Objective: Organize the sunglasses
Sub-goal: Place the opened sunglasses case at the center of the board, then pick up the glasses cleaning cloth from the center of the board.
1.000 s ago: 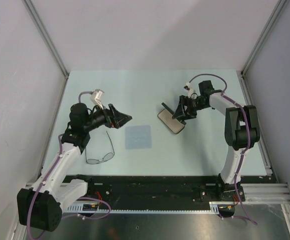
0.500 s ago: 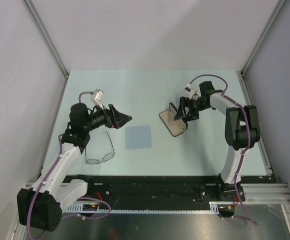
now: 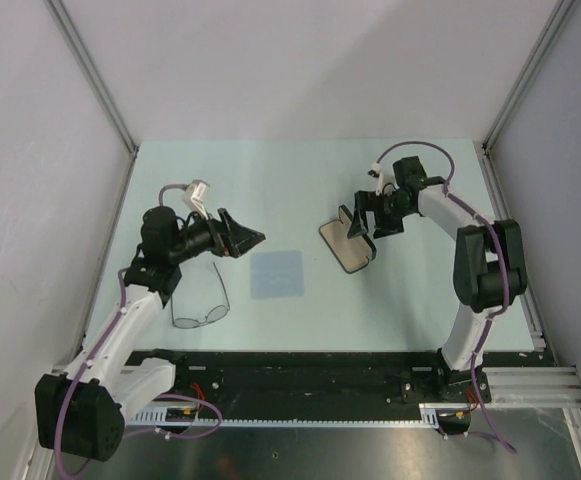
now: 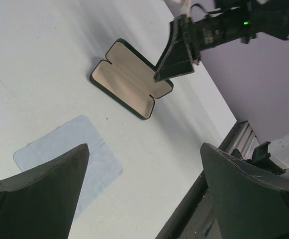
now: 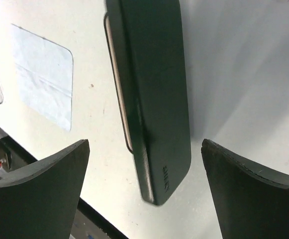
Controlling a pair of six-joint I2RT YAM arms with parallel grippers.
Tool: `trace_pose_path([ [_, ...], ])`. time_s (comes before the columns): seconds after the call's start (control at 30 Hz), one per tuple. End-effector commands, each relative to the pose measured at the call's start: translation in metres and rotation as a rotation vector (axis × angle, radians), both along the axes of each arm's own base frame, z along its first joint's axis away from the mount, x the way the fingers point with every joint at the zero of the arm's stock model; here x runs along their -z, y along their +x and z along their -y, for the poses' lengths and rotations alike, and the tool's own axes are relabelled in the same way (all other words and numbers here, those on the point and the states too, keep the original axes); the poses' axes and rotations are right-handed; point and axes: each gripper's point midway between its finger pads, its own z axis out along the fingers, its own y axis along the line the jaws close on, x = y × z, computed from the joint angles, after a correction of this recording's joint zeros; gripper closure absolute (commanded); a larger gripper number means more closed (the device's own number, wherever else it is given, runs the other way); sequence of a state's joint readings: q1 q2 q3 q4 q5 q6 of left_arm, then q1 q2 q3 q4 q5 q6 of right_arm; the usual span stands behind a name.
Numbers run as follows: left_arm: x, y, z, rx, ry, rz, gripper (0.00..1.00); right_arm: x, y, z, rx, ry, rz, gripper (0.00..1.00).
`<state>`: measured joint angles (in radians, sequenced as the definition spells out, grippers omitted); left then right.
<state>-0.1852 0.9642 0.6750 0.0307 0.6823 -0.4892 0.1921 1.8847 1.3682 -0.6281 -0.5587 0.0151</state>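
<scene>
The sunglasses (image 3: 202, 306), thin dark wire frames, lie on the table at the front left, just below my left arm. My left gripper (image 3: 255, 238) is open and empty, pointing right, above and beyond the glasses and left of the pale blue cloth (image 3: 277, 273). The black case (image 3: 348, 245) lies open with its tan lining up and its lid (image 3: 348, 220) standing upright. My right gripper (image 3: 366, 222) is open right behind the lid. In the right wrist view the dark lid (image 5: 159, 89) stands between the wide-apart fingers (image 5: 49, 174), with gaps on both sides.
The left wrist view shows the open case (image 4: 127, 77), the cloth (image 4: 69, 154) and the right arm (image 4: 234, 25) behind the lid. A black rail (image 3: 320, 365) runs along the table's near edge. Grey walls close the left, back and right sides.
The right gripper has swung the case lid from half-open to upright and shifted slightly. The left arm and the sunglasses have not moved.
</scene>
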Motion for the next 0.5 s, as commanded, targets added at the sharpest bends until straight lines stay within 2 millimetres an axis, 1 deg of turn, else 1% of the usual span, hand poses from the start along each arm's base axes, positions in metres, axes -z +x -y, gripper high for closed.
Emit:
trace_pose_path([
  [0.0, 0.004, 0.008, -0.004, -0.045, -0.010, -0.038, 0.00, -0.053, 0.013, 0.008, 0.072, -0.046, 0.166, 0.00],
  [0.03, 0.004, 0.009, -0.005, -0.056, -0.013, -0.052, 0.00, -0.063, 0.014, 0.011, 0.089, -0.060, 0.195, 0.00],
  [0.1, 0.007, 0.015, -0.009, -0.098, -0.001, -0.065, 0.00, -0.075, 0.014, 0.013, 0.121, -0.070, 0.221, 0.00],
  [0.13, 0.006, 0.019, -0.011, -0.121, 0.001, -0.066, 0.00, -0.086, 0.015, 0.018, 0.147, -0.088, 0.256, 0.00],
  [0.17, 0.013, 0.019, -0.013, -0.139, 0.011, -0.098, 0.00, -0.092, 0.012, 0.011, 0.149, -0.090, 0.270, 0.00],
  [0.23, 0.015, 0.027, -0.019, -0.198, 0.013, -0.117, 0.00, -0.104, 0.011, 0.007, 0.163, -0.116, 0.316, 0.02],
  [0.27, 0.017, 0.029, -0.019, -0.213, 0.016, -0.123, 0.01, -0.117, 0.008, 0.001, 0.162, -0.119, 0.362, 0.03],
  [0.3, 0.021, 0.033, -0.020, -0.228, 0.025, -0.136, 0.03, -0.123, 0.000, -0.017, 0.140, -0.116, 0.381, 0.07],
  [0.33, 0.023, 0.038, -0.023, -0.262, 0.032, -0.142, 0.06, -0.127, -0.001, -0.021, 0.156, -0.142, 0.410, 0.09],
  [0.37, 0.026, 0.041, -0.022, -0.274, 0.037, -0.152, 0.08, -0.136, -0.003, -0.030, 0.163, -0.126, 0.438, 0.11],
  [0.4, 0.032, 0.045, -0.022, -0.287, 0.046, -0.172, 0.13, -0.140, -0.010, -0.047, 0.158, -0.095, 0.434, 0.14],
  [0.43, 0.031, 0.050, -0.020, -0.303, 0.056, -0.166, 0.20, -0.142, -0.012, -0.056, 0.152, -0.072, 0.434, 0.17],
  [0.47, 0.033, 0.053, -0.019, -0.312, 0.064, -0.173, 0.22, -0.144, -0.013, -0.064, 0.147, -0.051, 0.440, 0.18],
])
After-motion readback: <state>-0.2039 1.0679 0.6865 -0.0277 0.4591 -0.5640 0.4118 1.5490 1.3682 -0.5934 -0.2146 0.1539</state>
